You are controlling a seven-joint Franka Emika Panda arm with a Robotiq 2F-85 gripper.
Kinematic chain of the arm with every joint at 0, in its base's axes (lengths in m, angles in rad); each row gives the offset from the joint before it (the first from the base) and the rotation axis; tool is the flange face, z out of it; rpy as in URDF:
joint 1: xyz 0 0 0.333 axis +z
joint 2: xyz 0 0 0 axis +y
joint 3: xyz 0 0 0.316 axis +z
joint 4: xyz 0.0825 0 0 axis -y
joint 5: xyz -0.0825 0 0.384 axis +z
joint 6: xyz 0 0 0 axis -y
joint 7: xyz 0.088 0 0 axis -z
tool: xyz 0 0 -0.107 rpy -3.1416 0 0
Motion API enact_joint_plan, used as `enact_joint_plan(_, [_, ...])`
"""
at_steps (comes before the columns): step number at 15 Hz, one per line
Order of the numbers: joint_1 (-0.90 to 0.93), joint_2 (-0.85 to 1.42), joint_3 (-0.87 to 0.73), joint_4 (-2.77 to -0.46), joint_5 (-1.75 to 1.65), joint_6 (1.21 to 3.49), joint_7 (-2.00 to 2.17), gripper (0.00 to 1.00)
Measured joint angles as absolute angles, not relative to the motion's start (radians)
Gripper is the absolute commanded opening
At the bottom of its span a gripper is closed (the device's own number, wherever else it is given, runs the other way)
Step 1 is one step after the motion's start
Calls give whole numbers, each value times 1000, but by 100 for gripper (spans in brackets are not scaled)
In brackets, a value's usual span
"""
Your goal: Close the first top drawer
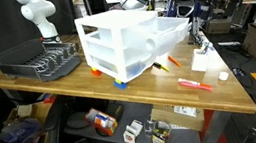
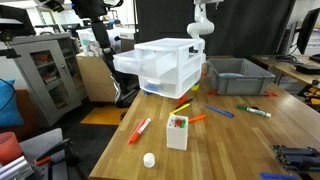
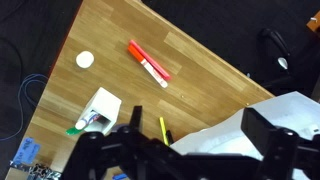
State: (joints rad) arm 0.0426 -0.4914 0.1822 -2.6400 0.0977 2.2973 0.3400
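The first top drawer stands pulled well out of its white-framed cabinet, and the two drawers below it sit flush. In an exterior view it juts to the right past the cabinet front. From the opposite side it juts to the left, overhanging the table. The cabinet rests on feet of mixed colours near the middle of the table.

The tool shows at the bottom edge of the wrist view. Its dark fingers are spread wide apart with nothing between them, and it hangs well above the table. White plastic that is the drawer or the cabinet fills the lower right of that view.

Beyond the drawer's open front, a red marker lies flat on the wood. A small white cap lies near it, toward the table's edge. A small white box holding a few items stands upright beside the marker. A yellow marker lies just beside the white plastic. Orange, blue and green markers lie scattered farther along the table.

On the cabinet's other side are a dark dish rack and a grey bin. The arm's white base rises behind them.
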Motion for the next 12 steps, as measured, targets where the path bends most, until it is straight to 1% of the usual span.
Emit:
enact_joint_plan(4, [42,-492,182,-2640,84,2302,343,100])
enact_joint_plan(12, [29,-491,210,-2691,-70,2462,403,100])
